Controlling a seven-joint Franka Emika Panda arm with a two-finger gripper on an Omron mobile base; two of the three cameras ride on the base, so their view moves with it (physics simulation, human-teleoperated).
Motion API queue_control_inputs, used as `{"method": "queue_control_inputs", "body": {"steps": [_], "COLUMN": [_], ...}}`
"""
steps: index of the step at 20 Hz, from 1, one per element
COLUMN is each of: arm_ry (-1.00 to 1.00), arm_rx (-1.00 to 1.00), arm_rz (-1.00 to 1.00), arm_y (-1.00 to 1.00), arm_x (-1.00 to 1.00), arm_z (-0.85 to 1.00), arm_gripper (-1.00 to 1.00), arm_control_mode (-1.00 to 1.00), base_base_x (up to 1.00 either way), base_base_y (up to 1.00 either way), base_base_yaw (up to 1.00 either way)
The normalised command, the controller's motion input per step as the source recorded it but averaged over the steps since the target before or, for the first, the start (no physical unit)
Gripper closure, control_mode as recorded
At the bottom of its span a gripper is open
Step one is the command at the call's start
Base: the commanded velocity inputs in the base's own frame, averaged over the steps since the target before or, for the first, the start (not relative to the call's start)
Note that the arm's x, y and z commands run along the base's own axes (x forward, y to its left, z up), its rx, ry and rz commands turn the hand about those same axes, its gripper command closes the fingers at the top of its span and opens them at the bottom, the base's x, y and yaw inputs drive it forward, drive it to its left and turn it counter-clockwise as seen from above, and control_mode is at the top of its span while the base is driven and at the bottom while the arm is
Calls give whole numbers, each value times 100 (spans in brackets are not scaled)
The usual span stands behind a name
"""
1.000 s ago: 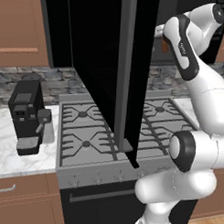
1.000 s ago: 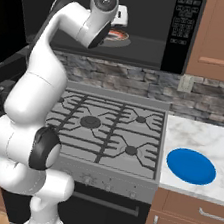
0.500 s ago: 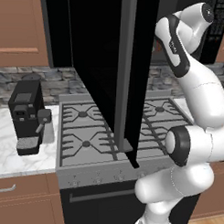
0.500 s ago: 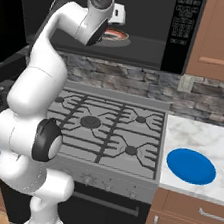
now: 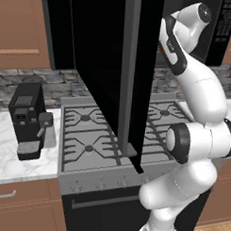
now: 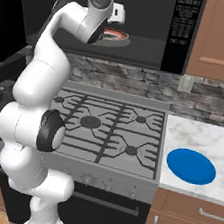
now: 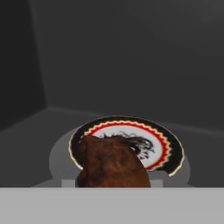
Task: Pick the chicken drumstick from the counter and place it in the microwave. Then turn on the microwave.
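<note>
Left base view: your wide-swung glossy black microwave door (image 5: 109,84) with its grey bar handle could clip the arm on retreat; right base view: gripper (image 6: 116,14) over the patterned plate (image 6: 117,36); hand view: knobbly brown chicken drumstick (image 7: 113,165) looks clamped between the wide-apart gripper fingers, over the plate, and may roll off on release.

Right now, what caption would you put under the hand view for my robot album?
Brown drumstick held over the patterned plate inside the grey microwave.
</note>
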Motion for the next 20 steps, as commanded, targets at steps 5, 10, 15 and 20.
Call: {"method": "queue_control_inputs", "body": {"steps": [5, 10, 15, 20], "arm_ry": [0, 0, 1, 3], "arm_rx": [0, 0, 0, 0], "arm_rz": [0, 0, 0, 0], "arm_y": [3, 0, 0, 1], "arm_x": [30, 35, 29, 26], "arm_z": [0, 0, -1, -3], "arm_gripper": [100, 100, 100, 100], "arm_control_mode": [-100, -100, -100, -100], "base_base_x": [0, 0, 0, 0], "base_base_y": [0, 0, 0, 0], "base_base_yaw": [0, 0, 0, 0]}}
